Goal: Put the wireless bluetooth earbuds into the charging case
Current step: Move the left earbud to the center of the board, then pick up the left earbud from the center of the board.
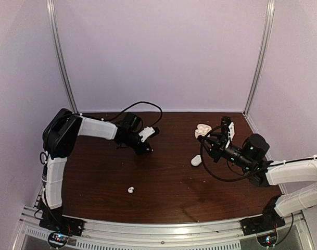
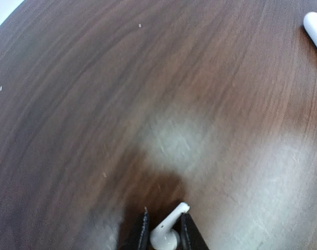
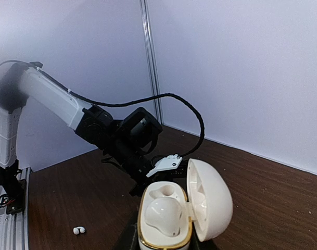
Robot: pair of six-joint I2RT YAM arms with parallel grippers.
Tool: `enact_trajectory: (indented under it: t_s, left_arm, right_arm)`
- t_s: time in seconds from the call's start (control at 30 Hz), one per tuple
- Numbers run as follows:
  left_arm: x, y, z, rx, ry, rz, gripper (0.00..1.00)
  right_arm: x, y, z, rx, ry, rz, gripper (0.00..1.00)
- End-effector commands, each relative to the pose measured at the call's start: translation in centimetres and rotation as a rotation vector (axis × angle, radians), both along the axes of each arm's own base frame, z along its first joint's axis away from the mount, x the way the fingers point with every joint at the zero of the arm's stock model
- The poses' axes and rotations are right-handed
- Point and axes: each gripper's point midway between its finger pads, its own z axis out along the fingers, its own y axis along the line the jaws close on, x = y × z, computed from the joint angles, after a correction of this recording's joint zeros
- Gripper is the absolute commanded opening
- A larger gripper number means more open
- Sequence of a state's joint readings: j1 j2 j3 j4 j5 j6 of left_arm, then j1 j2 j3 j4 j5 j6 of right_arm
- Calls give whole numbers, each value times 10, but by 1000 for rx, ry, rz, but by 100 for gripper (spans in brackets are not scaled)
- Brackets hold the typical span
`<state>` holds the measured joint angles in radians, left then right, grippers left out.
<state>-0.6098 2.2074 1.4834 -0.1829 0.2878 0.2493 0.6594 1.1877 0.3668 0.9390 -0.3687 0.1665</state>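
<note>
Left wrist view: earbud (image 2: pixel 166 237) pinched in the narrow left end effector (image 2: pixel 164 219), to be lifted without twisting toward the charging case (image 3: pixel 166 219) clamped by the right end effector (image 1: pixel 206 138).

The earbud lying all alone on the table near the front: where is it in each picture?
Top external: lone earbud, lower middle, left of centre, in front of the left arm.
Left wrist: not in it; the left gripper pinches a second earbud.
Right wrist: bottom left, left of the open charging case.
Shared landmark: the dark wooden table.
</note>
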Motion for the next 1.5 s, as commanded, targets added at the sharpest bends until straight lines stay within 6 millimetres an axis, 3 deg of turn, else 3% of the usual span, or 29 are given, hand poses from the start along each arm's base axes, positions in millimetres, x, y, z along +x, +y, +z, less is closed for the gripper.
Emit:
enact_trajectory:
  t_s: [0.0, 0.13, 0.3, 0.47, 0.8, 1.2, 1.47]
  left_arm:
    - [-37, 34, -19, 104, 106, 137, 14]
    - [-64, 54, -23, 61, 220, 294, 14]
    - [-96, 53, -16, -40, 245, 346, 18]
    - [-99, 45, -16, -98, 197, 344, 25]
    - [-112, 52, -21, -206, 85, 286, 42]
    - [-130, 68, -27, -256, -22, 241, 43]
    - [-121, 60, -34, -229, -85, 176, 42]
  right_arm:
    - [-5, -3, 7, 28, -14, 14, 0]
    - [-5, -2, 7, 31, -12, 20, 0]
    - [-5, 1, 6, 35, -8, 37, 0]
    - [-5, 4, 6, 40, -5, 47, 0]
    - [-5, 2, 8, 35, -7, 38, 0]
    - [-2, 4, 10, 30, -9, 41, 0]
    - [-1, 6, 13, 35, -9, 41, 0]
